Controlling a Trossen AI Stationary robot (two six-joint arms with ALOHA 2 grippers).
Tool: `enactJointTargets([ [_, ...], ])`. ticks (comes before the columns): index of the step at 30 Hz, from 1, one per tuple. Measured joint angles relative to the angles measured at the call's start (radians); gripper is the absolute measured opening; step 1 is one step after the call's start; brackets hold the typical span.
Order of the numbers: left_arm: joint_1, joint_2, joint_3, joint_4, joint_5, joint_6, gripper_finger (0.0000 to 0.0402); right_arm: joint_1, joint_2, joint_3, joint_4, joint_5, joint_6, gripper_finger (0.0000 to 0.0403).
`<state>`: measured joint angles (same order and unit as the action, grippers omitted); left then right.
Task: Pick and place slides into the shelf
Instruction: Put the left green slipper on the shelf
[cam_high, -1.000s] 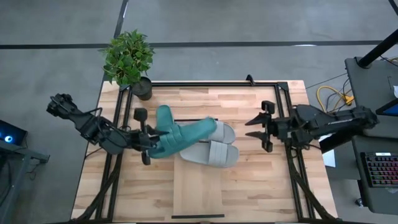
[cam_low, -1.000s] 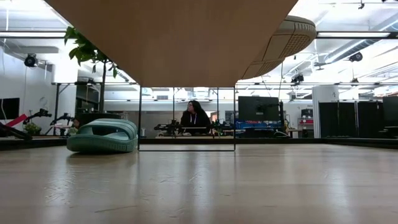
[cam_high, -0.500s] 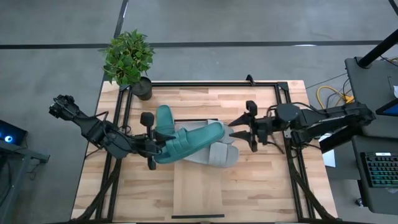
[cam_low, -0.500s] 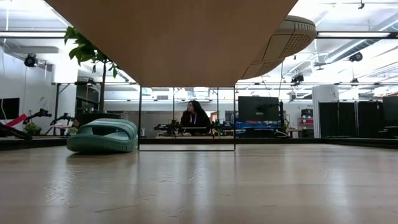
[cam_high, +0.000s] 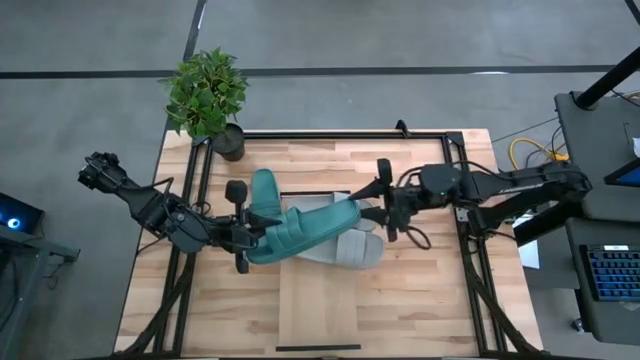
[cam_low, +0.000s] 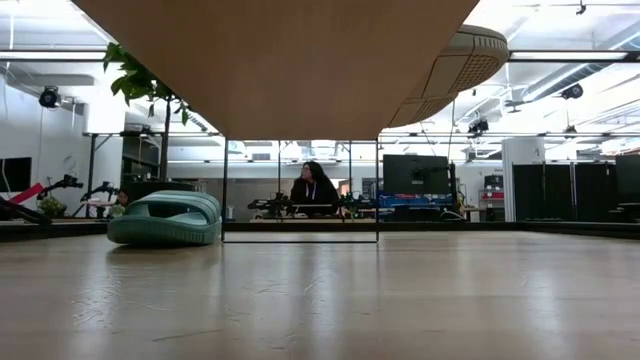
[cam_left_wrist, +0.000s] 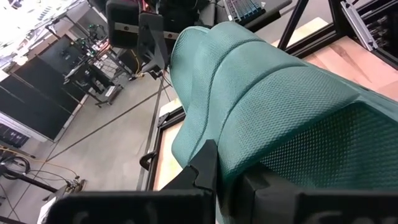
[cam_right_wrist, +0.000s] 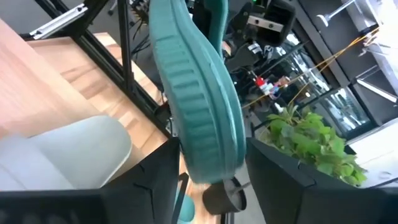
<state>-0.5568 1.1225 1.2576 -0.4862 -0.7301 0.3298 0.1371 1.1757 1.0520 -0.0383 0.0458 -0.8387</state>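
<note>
My left gripper (cam_high: 240, 228) is shut on a teal-green slide (cam_high: 300, 228), which reaches across the raised pale shelf (cam_high: 315, 300) above the two light grey slides (cam_high: 352, 250). My right gripper (cam_high: 375, 207) is open. Its fingers stand on either side of that slide's free end (cam_right_wrist: 208, 162); whether they touch it, I cannot tell. The second teal slide (cam_low: 165, 218) rests sole-down on the tabletop left of the shelf. The grey slides lie on the shelf top, and one overhangs its right edge (cam_low: 465, 60). My left gripper pinches the teal slide's end nearest the left arm (cam_left_wrist: 249, 158) between its two fingers (cam_left_wrist: 205, 165), coming about level from the table's left, along the slide's length. The slide is held roughly flat, strap up, above the grey slides, its ribbed sole (cam_right_wrist: 193, 93) edge facing the right wrist camera.
A potted plant (cam_high: 207, 95) stands at the table's far left corner. Black frame rails run along the left (cam_high: 198, 200) and right (cam_high: 465, 210) sides of the butcher-block tabletop. A person (cam_low: 312, 190) sits in the room beyond the table.
My right gripper has moved toward the table's left, from near the right frame rail up to the free end of the held teal slide, staying open. The teal slide has shifted a little toward the table's right in my left gripper.
</note>
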Motion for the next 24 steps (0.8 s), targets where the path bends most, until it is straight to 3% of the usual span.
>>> enactJointTargets([
  [9,-0.001,-0.007,-0.002,-0.001,0.002,-0.002,0.0000,0.000,0.105,0.105,-0.073,-0.043,0.000,0.0154],
  [18,-0.001,-0.011,-0.004,-0.005,0.005,-0.003,0.0000,0.005,0.153,0.119,-0.085,-0.054,-0.046,0.0061],
  [24,-0.001,-0.012,-0.003,-0.003,-0.001,-0.005,0.0000,0.007,0.147,0.116,-0.083,-0.052,-0.078,0.0054],
])
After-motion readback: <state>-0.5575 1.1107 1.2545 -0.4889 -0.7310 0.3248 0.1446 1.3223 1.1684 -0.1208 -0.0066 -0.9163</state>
